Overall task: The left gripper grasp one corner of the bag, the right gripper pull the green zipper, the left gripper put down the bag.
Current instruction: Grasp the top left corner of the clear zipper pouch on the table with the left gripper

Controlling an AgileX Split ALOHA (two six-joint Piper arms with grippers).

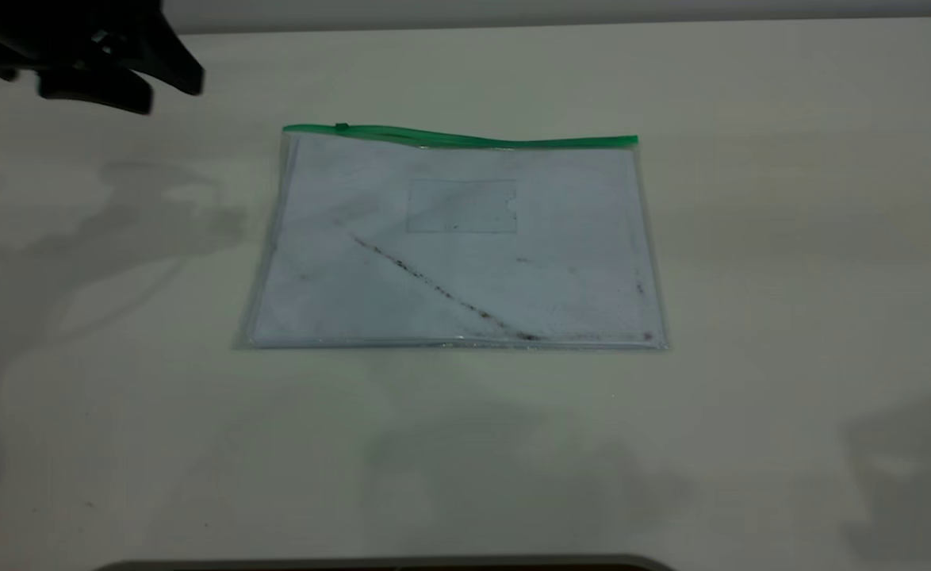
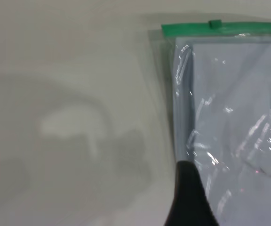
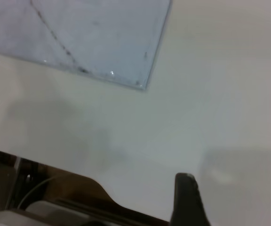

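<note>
A cream table [image 1: 751,238] carries soft shadows; behind, perhaps a pale wall [image 1: 513,9].

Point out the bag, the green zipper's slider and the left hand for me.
bag [image 1: 465,262], exterior view, on the middle of its clear face.
slider [image 1: 342,126], exterior view, on the small green tab near the zipper's left end.
left hand [image 1: 93,67], exterior view, on its black body at top left.

no readable text, labels or numbers anywhere

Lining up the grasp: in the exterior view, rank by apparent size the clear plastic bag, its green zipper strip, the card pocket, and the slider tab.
1. Clear rectangular plastic bag
2. Rectangular card pocket
3. Thin green zipper strip, longer than the pocket but far narrower, so these two are close
4. Tiny green slider tab
</note>
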